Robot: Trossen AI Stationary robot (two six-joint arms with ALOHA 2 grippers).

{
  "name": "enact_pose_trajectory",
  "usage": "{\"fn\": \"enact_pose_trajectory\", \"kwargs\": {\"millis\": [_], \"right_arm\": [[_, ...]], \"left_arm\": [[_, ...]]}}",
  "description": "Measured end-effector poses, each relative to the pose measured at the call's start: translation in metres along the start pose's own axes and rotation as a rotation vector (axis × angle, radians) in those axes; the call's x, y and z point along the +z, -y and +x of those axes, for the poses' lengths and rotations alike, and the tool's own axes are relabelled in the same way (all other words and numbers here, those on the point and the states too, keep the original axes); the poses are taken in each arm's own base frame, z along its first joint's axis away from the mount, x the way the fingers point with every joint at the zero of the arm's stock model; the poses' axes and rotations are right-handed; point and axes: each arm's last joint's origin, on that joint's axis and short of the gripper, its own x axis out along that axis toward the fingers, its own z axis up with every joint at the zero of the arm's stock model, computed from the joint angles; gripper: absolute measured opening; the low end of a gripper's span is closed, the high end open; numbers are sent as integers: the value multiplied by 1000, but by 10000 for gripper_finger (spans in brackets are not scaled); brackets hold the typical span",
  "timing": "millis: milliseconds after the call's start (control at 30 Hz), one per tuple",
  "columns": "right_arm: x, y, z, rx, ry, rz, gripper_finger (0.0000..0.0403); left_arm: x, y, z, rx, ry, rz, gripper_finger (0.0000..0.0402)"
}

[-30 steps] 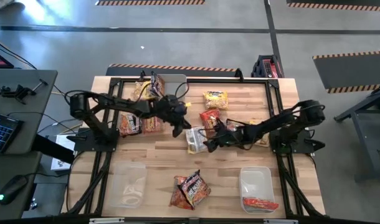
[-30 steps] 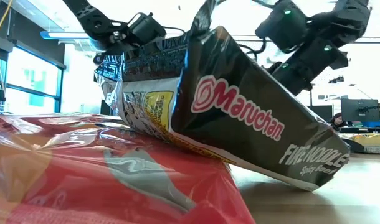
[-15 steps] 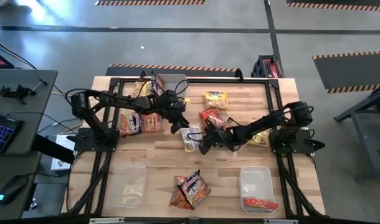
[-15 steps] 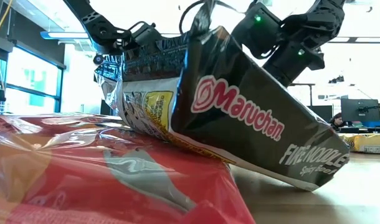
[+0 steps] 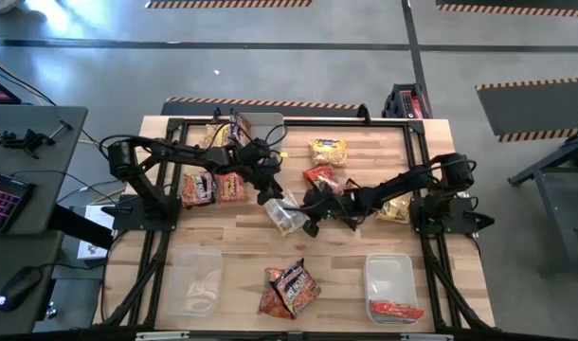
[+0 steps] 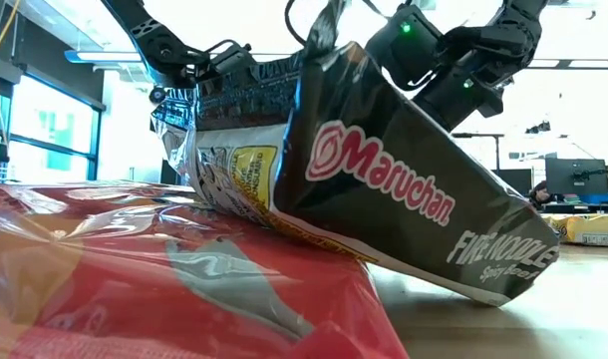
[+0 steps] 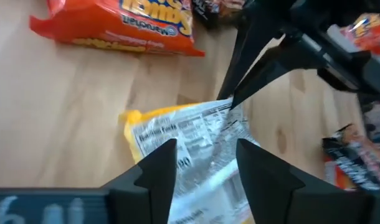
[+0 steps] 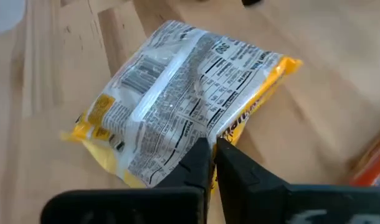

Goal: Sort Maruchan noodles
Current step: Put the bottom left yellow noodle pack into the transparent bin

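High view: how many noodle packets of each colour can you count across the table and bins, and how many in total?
Yellow packets: 4
Red-orange packets: 5
Dark packets: 2
Total: 11 visible; any hidden under the arms are not counted.

Grey floor (image 5: 298, 57), side desk (image 5: 28, 189), bright windows (image 6: 45, 130)

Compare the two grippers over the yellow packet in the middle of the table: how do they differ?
The left gripper has its fingers apart and holds nothing, while the right gripper is shut, pinching an edge of the yellow packet. The left gripper reaches in from the table's left, the right gripper from its right. Both meet at that one packet, which shows its printed white back.
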Motion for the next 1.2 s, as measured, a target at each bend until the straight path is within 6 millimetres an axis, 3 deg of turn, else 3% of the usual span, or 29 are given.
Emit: {"fn": "enact_pose_trajectory", "kwargs": {"millis": [367, 533, 833, 1067, 1200], "right_arm": [[6, 0, 0, 0, 55, -470, 0], [11, -1, 0, 1, 93, -636, 0], [43, -14, -1, -6, 99, -887, 0], [58, -19, -3, -4, 85, -998, 0], [57, -20, -4, 25, 27, -915, 1]], "left_arm": [[10, 5, 0, 14, 26, 317, 194], [17, 8, -5, 17, -55, 360, 202], [22, 13, -13, 11, -171, 356, 216], [19, 14, -14, 11, -218, 339, 219], [15, 10, -9, 19, -248, 314, 219]]}}
